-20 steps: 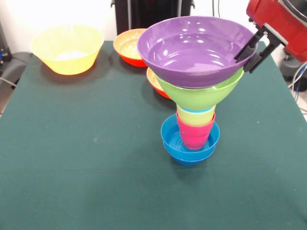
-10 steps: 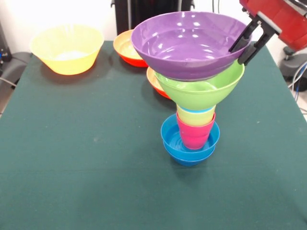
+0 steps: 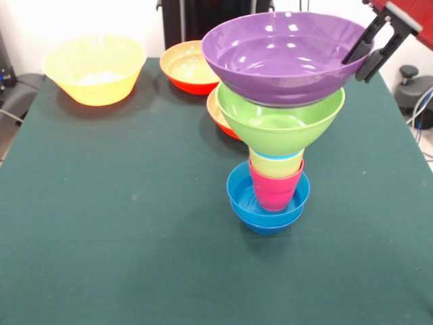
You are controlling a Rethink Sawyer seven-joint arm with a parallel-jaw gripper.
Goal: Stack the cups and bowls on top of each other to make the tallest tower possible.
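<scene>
The tower stands mid-table: small blue bowls (image 3: 238,198) at the base, a pink cup (image 3: 274,191) in them, then a yellow cup (image 3: 276,166) with a light blue cup rim (image 3: 277,156) showing, and a lime green bowl (image 3: 281,125) on top. A purple bowl (image 3: 287,57) hangs level just over the green bowl; whether the two touch I cannot tell. My gripper (image 3: 369,55) is shut on the purple bowl's right rim, one finger inside and one outside.
A large yellow bowl (image 3: 95,68) sits at the far left. An orange bowl (image 3: 184,68) stands at the far middle, and a second orange bowl (image 3: 218,114) lies partly hidden behind the tower. The table's right edge runs close to the gripper.
The gripper has risen with the purple bowl, swinging it first left, then right. More of the green bowl's inside now shows under it.
</scene>
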